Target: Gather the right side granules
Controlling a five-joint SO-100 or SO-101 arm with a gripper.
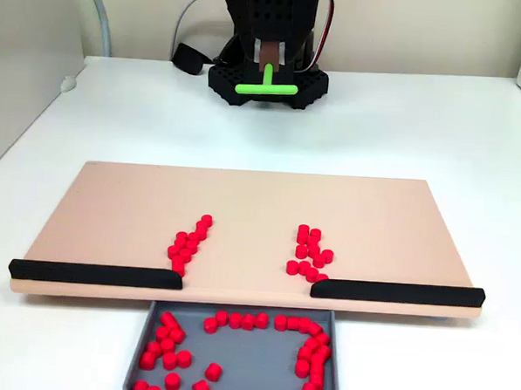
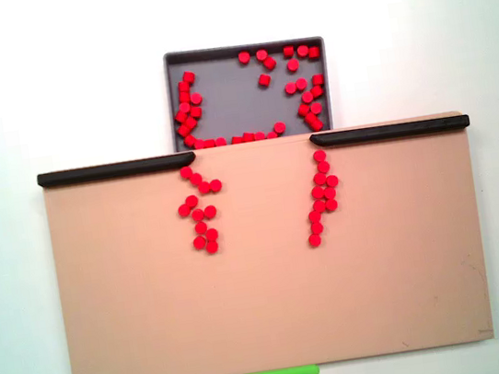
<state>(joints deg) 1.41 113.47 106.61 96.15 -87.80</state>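
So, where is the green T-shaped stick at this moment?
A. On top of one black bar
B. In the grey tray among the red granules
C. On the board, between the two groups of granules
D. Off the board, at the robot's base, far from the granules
D: in a fixed view the green T-shaped stick sits at the robot's base, beyond the far edge of the board, while the granules lie near the black bars.

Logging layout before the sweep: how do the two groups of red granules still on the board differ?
In a fixed view, the one group forms a slanted line ending short of a black bar. The other group is a more upright clump reaching the other black bar. Both hold alike red pellets on the board.
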